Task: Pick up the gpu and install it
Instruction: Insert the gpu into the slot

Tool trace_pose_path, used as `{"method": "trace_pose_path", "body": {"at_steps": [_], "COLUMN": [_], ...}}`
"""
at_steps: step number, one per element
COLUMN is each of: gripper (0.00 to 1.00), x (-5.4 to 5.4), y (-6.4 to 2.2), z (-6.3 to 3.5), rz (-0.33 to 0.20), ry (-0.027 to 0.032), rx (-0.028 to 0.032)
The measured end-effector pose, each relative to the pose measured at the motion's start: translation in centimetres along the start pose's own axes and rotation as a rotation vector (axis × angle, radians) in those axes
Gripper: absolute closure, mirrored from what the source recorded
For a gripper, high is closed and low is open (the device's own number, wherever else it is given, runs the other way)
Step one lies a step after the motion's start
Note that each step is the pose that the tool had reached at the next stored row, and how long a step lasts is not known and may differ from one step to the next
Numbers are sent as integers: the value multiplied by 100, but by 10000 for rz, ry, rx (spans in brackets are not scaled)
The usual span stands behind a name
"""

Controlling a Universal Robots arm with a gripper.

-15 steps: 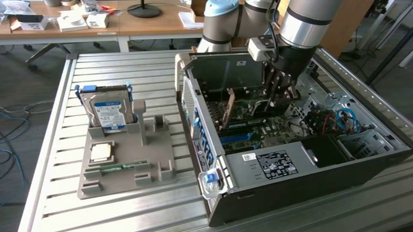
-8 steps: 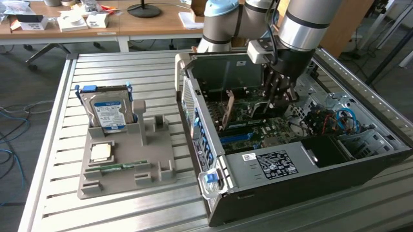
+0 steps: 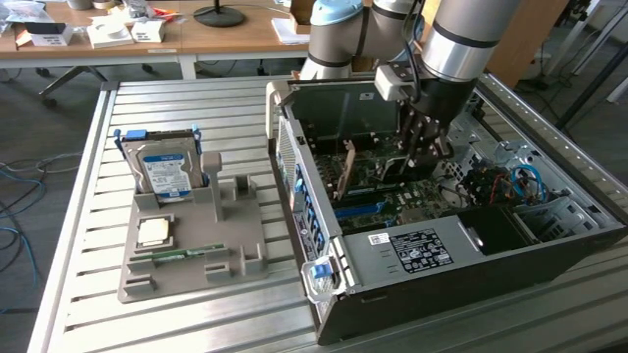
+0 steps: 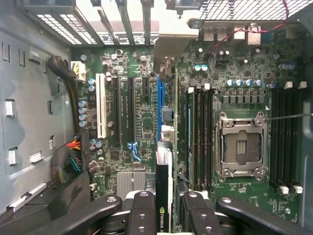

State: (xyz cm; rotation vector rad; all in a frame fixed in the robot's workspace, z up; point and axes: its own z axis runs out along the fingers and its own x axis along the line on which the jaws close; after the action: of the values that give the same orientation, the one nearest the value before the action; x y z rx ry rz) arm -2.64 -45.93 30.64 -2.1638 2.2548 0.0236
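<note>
Pickup done: gripper (image 4: 164, 216) is clamped on the gpu (image 4: 164, 164), one finger each side, card held edge-on. It's inside the PC case (image 3: 490, 268), low over the motherboard (image 4: 113, 157) & running just beside the blue PCIe slot (image 4: 159, 98). Install looks unfinished, imo: can't tell if the card edge is in a slot. Seating + release left. Hard drive (image 3: 165, 169), CPU (image 3: 155, 232) & memory stick (image 3: 182, 255) sit in the grey holder (image 3: 196, 278), well apart from the case.
</note>
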Motion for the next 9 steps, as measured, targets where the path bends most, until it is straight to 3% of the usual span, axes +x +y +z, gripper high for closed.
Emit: {"method": "trace_pose_path", "body": {"at_steps": [9], "gripper": [74], "x": [1], "y": [2], "z": [55], "rz": [-27], "ry": [1], "rx": [-1]}}
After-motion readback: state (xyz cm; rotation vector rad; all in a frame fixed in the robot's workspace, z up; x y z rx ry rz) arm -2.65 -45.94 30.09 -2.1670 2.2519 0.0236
